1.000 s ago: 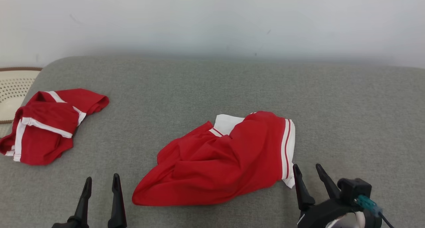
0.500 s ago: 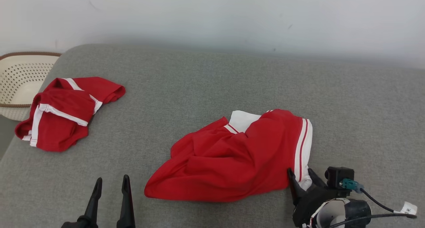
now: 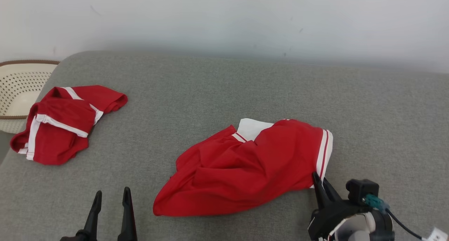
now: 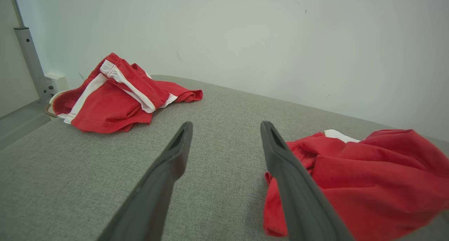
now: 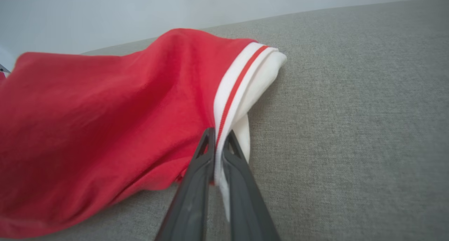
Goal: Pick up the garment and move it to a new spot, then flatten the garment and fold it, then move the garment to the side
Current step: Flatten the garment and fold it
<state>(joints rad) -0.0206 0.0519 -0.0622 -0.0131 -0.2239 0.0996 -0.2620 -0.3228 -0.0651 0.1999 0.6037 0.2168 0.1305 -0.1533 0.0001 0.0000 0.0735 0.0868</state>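
Note:
The garment [image 3: 245, 171], red with a white striped band, lies crumpled in the middle of the grey padded surface [image 3: 210, 93]. My right gripper [image 3: 320, 178] is at the garment's near right corner, shut on the white band. The right wrist view shows its fingers [image 5: 220, 132] pinching the band's edge, with the red cloth [image 5: 105, 121] spreading to the left. My left gripper [image 3: 112, 191] hovers open at the lower left, apart from the cloth. In the left wrist view the left gripper [image 4: 227, 123] has nothing between its fingers, and the garment [image 4: 368, 178] lies just to its right.
A second red and white garment [image 3: 63, 125] [image 4: 119, 97] sits bunched at the surface's left end. A cream perforated basket [image 3: 17, 90] stands beyond that edge. A pale wall runs behind. Bare grey padding stretches to the right and far side.
My right gripper moved in to the garment's banded corner and closed on it. The camera shifted a little. My left gripper stayed open.

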